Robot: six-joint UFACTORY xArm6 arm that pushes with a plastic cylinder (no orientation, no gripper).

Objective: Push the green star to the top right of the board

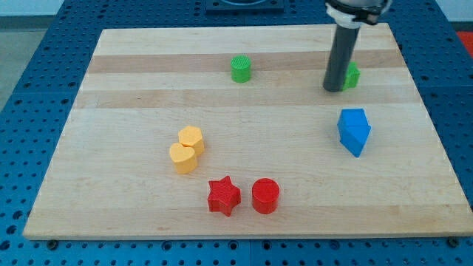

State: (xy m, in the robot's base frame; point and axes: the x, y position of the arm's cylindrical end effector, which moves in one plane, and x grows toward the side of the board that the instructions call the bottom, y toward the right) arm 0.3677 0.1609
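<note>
A green block, likely the green star, sits at the view's upper right of the wooden board, mostly hidden behind my rod. My tip rests on the board touching the block's left side. A second green block, roughly round, sits at the view's top centre, well to the left of my tip.
A blue block lies below my tip at the view's right. Two yellow blocks touch each other left of centre. A red star and a red cylinder sit side by side near the bottom edge.
</note>
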